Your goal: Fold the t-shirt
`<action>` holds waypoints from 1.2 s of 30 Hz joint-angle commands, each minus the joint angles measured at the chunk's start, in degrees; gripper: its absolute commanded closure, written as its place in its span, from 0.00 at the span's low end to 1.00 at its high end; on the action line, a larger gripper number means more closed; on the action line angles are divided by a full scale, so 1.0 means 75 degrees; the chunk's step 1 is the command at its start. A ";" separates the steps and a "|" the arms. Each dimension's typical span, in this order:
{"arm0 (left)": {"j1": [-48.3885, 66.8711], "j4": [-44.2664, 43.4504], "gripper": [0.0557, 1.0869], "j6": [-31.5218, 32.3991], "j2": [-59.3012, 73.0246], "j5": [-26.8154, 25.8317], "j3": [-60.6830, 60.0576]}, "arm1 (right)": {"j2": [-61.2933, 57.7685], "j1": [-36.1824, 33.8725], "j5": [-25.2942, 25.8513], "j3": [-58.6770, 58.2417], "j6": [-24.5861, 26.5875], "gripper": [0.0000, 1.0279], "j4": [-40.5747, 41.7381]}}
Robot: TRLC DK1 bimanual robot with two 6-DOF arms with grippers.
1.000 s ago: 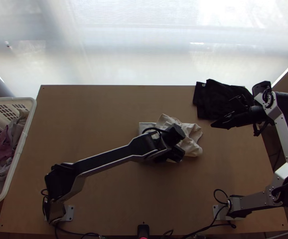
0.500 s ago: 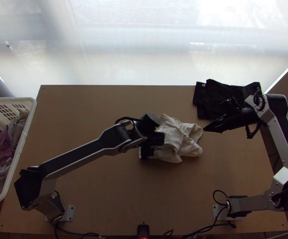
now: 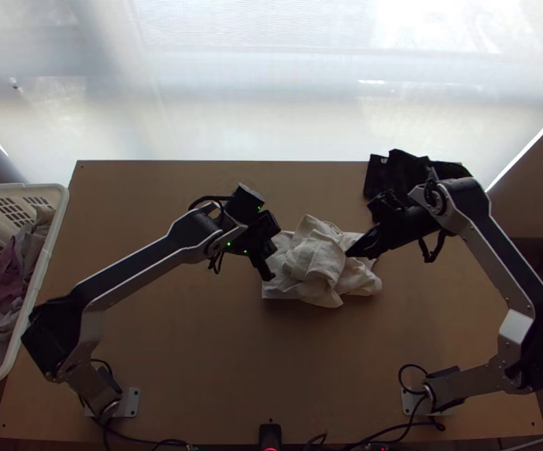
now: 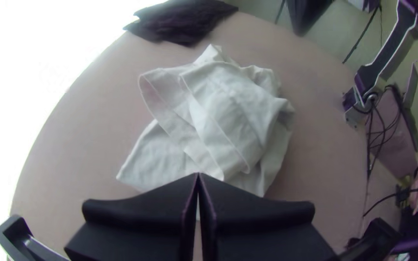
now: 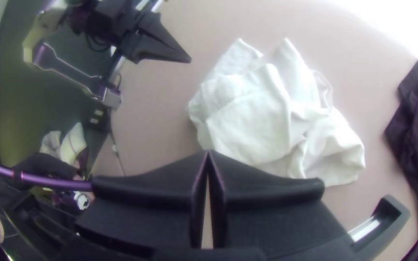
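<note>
The cream-white t-shirt [image 3: 318, 263] lies bunched near the middle of the table, its layers crumpled over one another. In the top view my left gripper [image 3: 268, 275] is at the shirt's left edge, and my right gripper [image 3: 352, 252] is at its right side. The left wrist view shows the left gripper [image 4: 198, 177] shut, its tips together, with the rumpled shirt [image 4: 228, 116] beyond them. The right gripper [image 5: 208, 153] is likewise shut in the right wrist view, near the shirt [image 5: 262, 116]. Neither grips cloth.
Dark folded cloth [image 3: 380, 177] lies at the table's far right, partly behind the right arm. A white basket [image 3: 42, 282] holding clothes stands at the left. Bare wooden table [image 3: 271, 361] stretches between the arms' bases.
My left gripper has moved left off the shirt, uncovering its bunched middle. My right gripper has come left from beside the dark cloth to the shirt's right side.
</note>
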State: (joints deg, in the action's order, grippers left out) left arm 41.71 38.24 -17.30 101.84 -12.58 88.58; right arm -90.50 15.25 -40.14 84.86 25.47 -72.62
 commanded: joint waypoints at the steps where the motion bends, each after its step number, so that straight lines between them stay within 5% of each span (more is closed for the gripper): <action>1: -0.0722 0.0210 0.95 0.1346 0.0870 -0.2014 -0.0033 | -0.0496 0.0874 0.0008 0.0088 -0.0150 0.97 0.0448; 6: -0.0804 0.0175 0.95 0.1814 0.1538 -0.2495 0.0014 | -0.0930 0.1260 0.0008 0.0217 -0.0174 0.97 0.0753; 18: -0.1050 -0.0165 0.95 0.2283 0.2429 -0.2296 0.0038 | -0.1832 0.2221 0.0020 0.0709 -0.0397 0.97 0.1620; 25: -0.0898 -0.0165 0.94 0.2236 0.2394 -0.2108 0.0049 | -0.3086 0.2174 0.0020 0.1775 -0.0385 0.97 0.1737; 36: -0.0781 -0.0165 0.95 0.2072 0.2159 -0.1885 -0.0068 | -0.3766 0.1940 0.0290 0.0955 -0.0045 0.97 0.2733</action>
State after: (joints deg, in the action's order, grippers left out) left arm 35.46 36.77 -1.08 118.89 -27.62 88.58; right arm -115.48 30.48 -39.68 94.87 23.92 -56.14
